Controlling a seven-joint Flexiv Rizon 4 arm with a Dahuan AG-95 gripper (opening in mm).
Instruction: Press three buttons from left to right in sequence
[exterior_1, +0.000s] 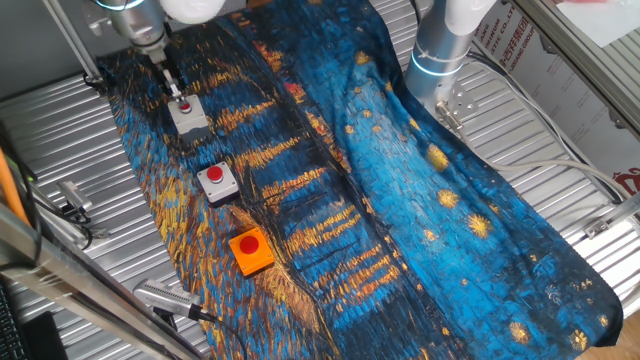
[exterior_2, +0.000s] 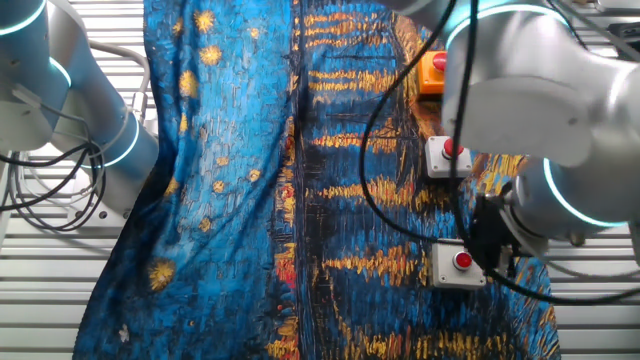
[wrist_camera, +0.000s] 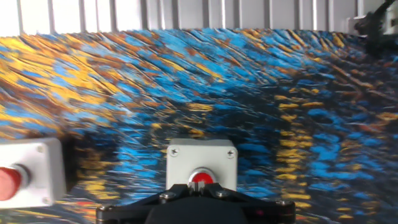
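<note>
Hovering at the first grey button, the pincer sits right over its red cap; its fingers are closed. Beyond it stand the second grey button, then the orange button, on the blue cloth.

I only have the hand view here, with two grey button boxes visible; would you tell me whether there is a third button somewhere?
Observer: Yes. An orange-based button sits at the near end of the row in one fixed view, outside your frame.
Operator: Thank you. How are the three laid out?
Observer: In a slanted line on the blue patterned cloth: a grey button at the far end, a second grey button in the middle, then the orange one.
Operator: And where is the gripper?
Observer: The gripper is right over the far grey button's red cap; I cannot tell if it touches.
</note>
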